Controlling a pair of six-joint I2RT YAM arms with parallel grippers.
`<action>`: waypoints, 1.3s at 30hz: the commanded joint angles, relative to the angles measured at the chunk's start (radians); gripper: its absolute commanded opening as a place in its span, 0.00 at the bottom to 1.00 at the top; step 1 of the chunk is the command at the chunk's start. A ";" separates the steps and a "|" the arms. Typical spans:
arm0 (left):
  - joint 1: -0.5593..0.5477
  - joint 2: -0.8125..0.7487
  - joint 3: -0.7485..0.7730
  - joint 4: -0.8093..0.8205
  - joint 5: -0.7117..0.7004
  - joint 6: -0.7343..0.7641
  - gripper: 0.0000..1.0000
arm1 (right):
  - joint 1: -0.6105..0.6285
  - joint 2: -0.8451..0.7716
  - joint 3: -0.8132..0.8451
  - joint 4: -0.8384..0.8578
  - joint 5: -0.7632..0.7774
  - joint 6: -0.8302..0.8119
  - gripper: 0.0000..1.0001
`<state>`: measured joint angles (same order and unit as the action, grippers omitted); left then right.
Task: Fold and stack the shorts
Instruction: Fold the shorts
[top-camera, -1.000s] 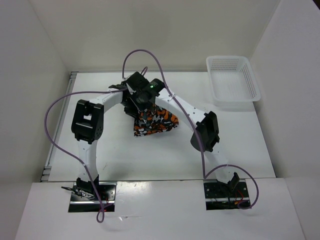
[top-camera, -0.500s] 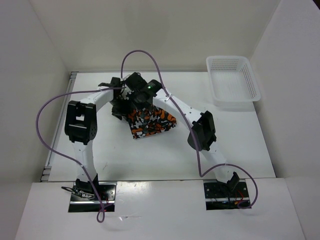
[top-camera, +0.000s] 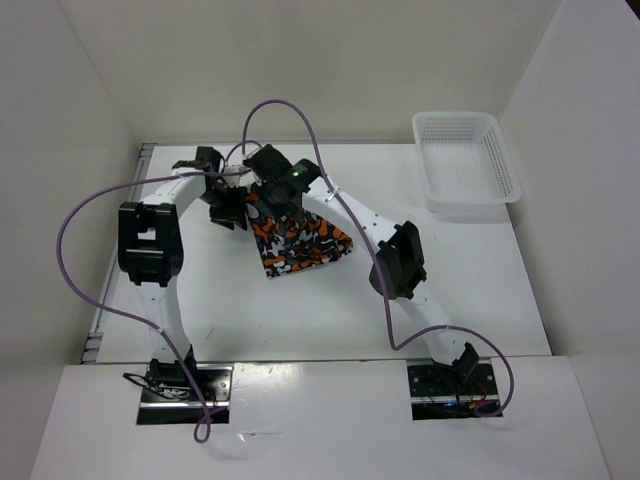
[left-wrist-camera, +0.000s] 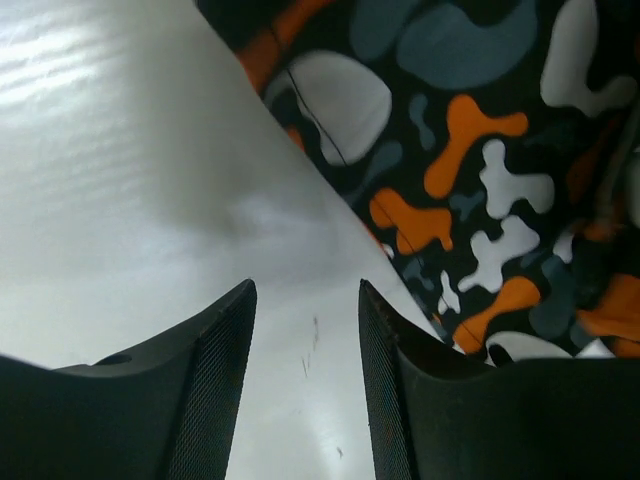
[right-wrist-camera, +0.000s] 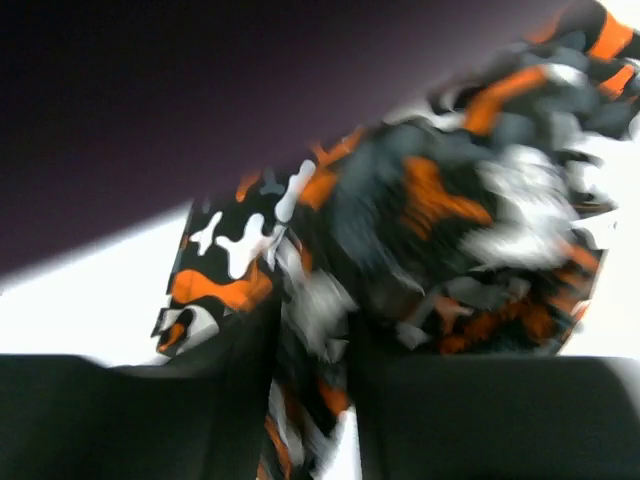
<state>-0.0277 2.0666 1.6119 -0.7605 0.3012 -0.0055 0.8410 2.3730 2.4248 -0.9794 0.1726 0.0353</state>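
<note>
Shorts (left-wrist-camera: 470, 150) edge beside left hand (left-wrist-camera: 305, 290), fingers (left-wrist-camera: 215, 390) parted

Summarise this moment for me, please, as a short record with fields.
shorts: bunched in a rough triangle, mid-table, towards the far side
right gripper: partly open, over the shorts' fabric
left gripper: open, holding nothing, over bare table beside the shorts' edge
basket: far right corner, apart from the shorts
</note>
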 joint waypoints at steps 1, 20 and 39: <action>0.008 0.061 0.065 0.041 0.067 0.006 0.53 | 0.007 0.043 0.068 -0.007 -0.028 -0.021 0.42; 0.057 0.014 0.117 0.032 0.114 0.006 0.57 | 0.038 -0.205 -0.134 0.036 -0.122 -0.092 0.32; 0.048 -0.028 0.246 -0.017 0.087 0.006 0.64 | 0.125 -0.506 -1.058 0.846 0.015 -0.442 0.71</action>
<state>0.0288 2.1021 1.8069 -0.7597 0.3878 -0.0044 0.9718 1.8202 1.3914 -0.2672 0.1211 -0.3119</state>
